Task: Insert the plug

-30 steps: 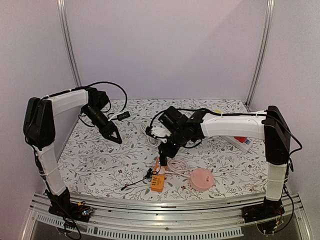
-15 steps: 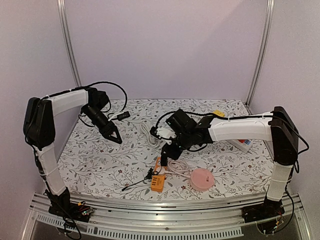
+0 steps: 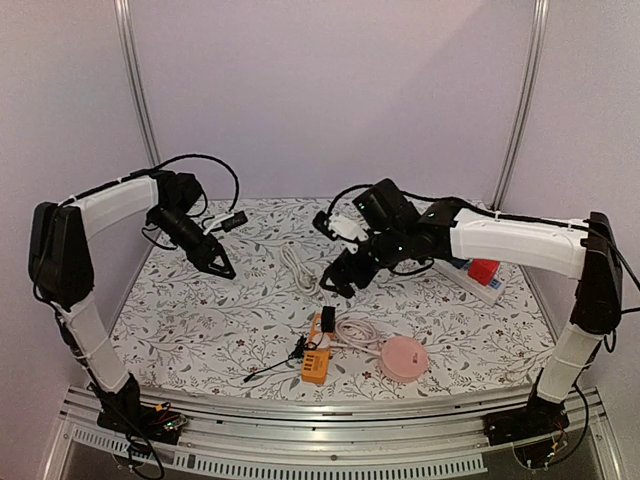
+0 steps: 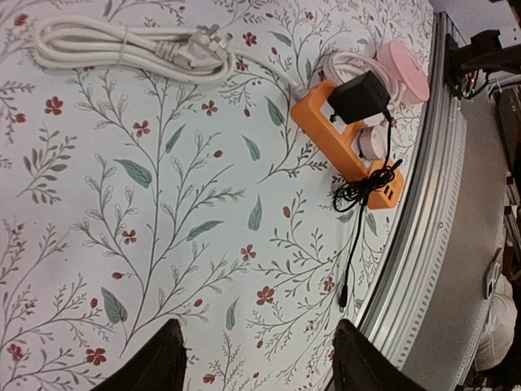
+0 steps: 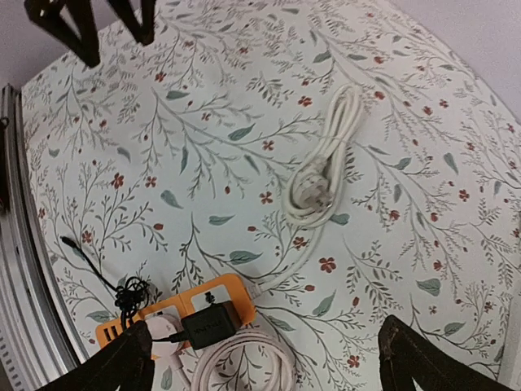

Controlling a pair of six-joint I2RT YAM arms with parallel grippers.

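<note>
The black plug [image 3: 327,319] sits on top of the orange power strip [image 3: 316,360] near the table's front; its thin black cord [image 4: 358,208] trails off toward the rail. The right wrist view shows the plug [image 5: 210,324] on the strip [image 5: 213,291], below and between my right fingers. My right gripper [image 3: 340,281] hangs open above and behind the strip, apart from the plug and holding nothing. My left gripper [image 3: 216,263] is open and empty over the left of the table, well away from the strip [image 4: 346,147].
A bundled white cable [image 3: 297,266] lies mid-table, and a looser white coil [image 3: 355,333] sits beside a pink round object [image 3: 404,357] right of the strip. A white tray of coloured blocks lies at the right. A metal rail [image 3: 330,420] runs along the front edge.
My right gripper was shut down at the plug on the strip; it has opened and risen up and back, leaving the plug on the strip. The left arm lifted slightly.
</note>
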